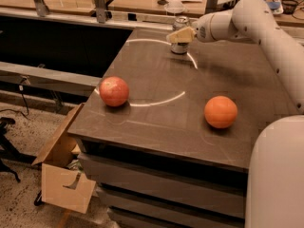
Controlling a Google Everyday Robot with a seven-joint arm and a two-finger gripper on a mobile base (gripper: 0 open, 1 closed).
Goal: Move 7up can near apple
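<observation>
The 7up can [179, 48], a small silvery can, stands upright at the far side of the dark table [156, 127]. My gripper [179, 34] reaches in from the right on a white arm and sits right at the can, covering its middle. The apple [114, 91], reddish-pink with pale streaks, lies near the table's left front edge, well apart from the can.
A smooth orange fruit [221, 111] lies on the table's right front part. A white arc is reflected on the tabletop. My arm's white body [278, 175] fills the lower right. An open cardboard box [61, 175] stands on the floor at the left.
</observation>
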